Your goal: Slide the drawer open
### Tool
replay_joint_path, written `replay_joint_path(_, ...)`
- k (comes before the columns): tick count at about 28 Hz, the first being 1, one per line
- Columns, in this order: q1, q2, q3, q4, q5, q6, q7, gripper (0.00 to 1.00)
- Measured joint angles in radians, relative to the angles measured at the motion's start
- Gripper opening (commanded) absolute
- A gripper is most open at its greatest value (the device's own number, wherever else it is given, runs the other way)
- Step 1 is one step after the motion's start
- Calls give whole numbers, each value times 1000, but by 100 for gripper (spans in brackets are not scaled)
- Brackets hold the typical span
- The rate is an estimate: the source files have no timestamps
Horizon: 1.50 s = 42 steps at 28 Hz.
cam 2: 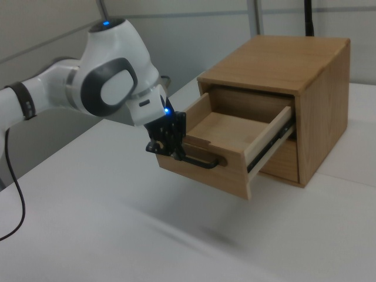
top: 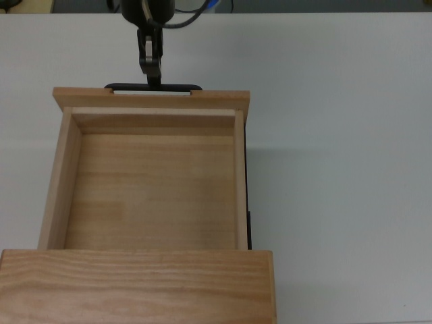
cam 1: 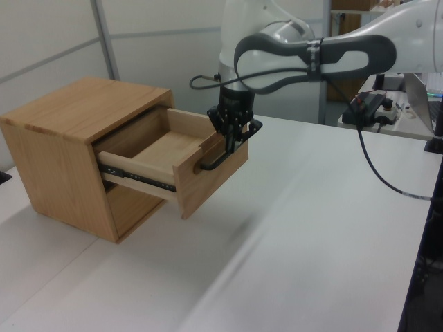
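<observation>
1. Gripper sits at the drawer's handle; in the top view its fingers are pinched close together right at the bar's middle. They clamp the bar.
2. We see the drawer pulled well out of the cabinet, its empty wooden interior open to the top view.
3. Drawer's front panel faces the arm; the black bar handle runs across it, standing off the wood.
4. Black slide rail shows along the drawer's side in the left view, and on the other side in the right view.
5. Cabinet rests on the white table; its wood-grain top slab fills the top view's lower left.
6. Black cable hangs from the arm in the left view.
</observation>
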Motion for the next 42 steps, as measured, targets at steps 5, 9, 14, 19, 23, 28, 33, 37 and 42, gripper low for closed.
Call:
replay_joint_path(5,0,-31,1,14,0,-39,-2,100)
replay_joint_path(9,0,-52,1,16,-1,-75,-28,100)
replay_joint_path(14,0,-67,1,16,-2,-109,-144,100)
replay_joint_path(19,1,-73,2,16,-2,-171,-370,100)
replay_joint_path(23,5,-73,4,16,-2,-211,-578,100)
replay_joint_path(28,8,-73,6,15,-2,-243,-804,100)
replay_joint_path(33,16,-72,6,11,-2,-250,-1028,100)
replay_joint_path(37,19,-69,7,6,-2,-250,-1163,100)
replay_joint_path(42,20,-67,7,-6,-2,-250,-1326,100)
